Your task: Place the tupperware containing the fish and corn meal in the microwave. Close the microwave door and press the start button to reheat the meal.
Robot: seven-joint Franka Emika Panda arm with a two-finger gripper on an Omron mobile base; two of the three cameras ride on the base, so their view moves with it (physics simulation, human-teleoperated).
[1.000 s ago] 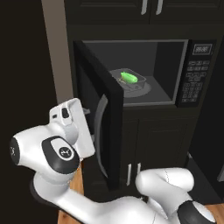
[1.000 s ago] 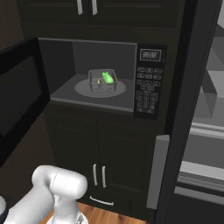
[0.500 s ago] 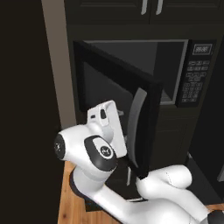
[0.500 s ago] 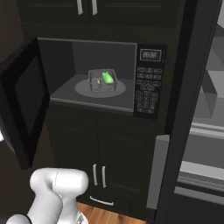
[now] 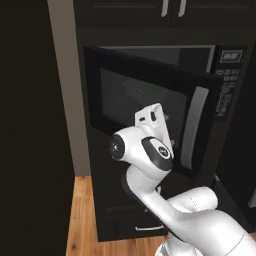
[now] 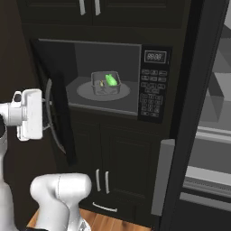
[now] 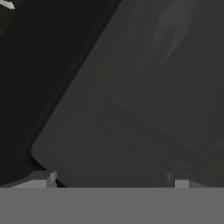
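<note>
The black microwave (image 6: 151, 97) has the clear tupperware (image 6: 107, 83) on its pale turntable (image 6: 85, 91), with the bright green fish and corn meal (image 6: 110, 80) inside. The microwave door (image 5: 140, 100) stands partly swung in, its grey bar handle (image 5: 192, 125) toward the keypad. From the right base view the door (image 6: 63, 122) shows nearly edge-on. My gripper (image 7: 113, 180) is open, holds nothing, and points at the door's outer face from very close. The white hand (image 5: 152, 117) sits against the door's window, and in the right base view the gripper (image 6: 44, 113) is beside the handle (image 6: 50, 113).
Lower cabinet doors (image 6: 101, 180) sit under the microwave and upper cabinets (image 5: 170, 10) above it. A tall dark panel with a grey handle (image 6: 160, 176) juts out on the right. Wooden floor (image 5: 82, 215) lies below, with a dark wall to the left.
The door has swung from wide open to partly closed. My hand moved right and up with it, staying against its outer face. The tupperware has not moved.
</note>
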